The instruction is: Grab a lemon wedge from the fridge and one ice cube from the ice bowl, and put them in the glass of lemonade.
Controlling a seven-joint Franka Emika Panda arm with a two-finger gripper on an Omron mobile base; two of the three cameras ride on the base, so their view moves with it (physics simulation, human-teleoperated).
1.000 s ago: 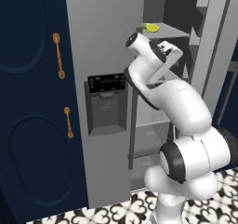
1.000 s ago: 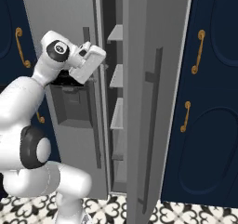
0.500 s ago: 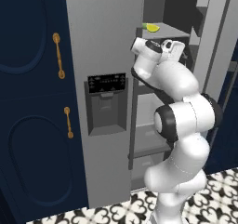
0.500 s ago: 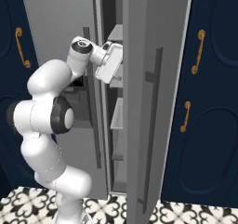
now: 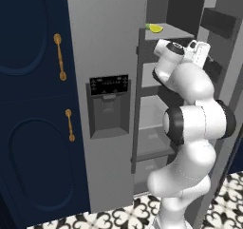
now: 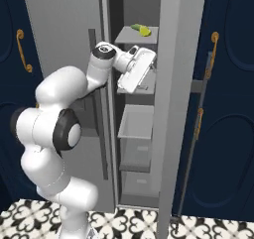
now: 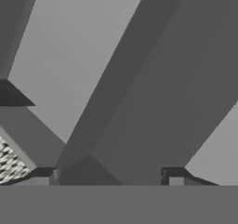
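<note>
One tall grey fridge (image 5: 107,42) dominates the scene, its right door swung open onto a column of pale grey shelves (image 6: 136,124); the closed left door carries a black-panelled dispenser recess (image 5: 110,105). Navy cabinets (image 5: 28,104) with gold handles (image 5: 58,56) flank the fridge on both sides, and black-and-white patterned floor tiles (image 6: 30,213) run along the bottom.

The white arm (image 5: 197,123) rises in front of the open compartment, its hand at the level of the second shelf from the top. The gripper (image 7: 109,177) points at the inner side of the open right door, facing plain grey panels. Its two dark finger tips (image 7: 42,174) stand well apart with nothing between them; the jaws are wide and hold nothing.

The lemon wedge (image 5: 155,28), tiny and yellow-green, lies on the top shelf (image 6: 149,36) near its front edge. It sits above the hand and apart from it, untouched; in the right base view the wedge (image 6: 141,30) shows just above the gripper body.
</note>
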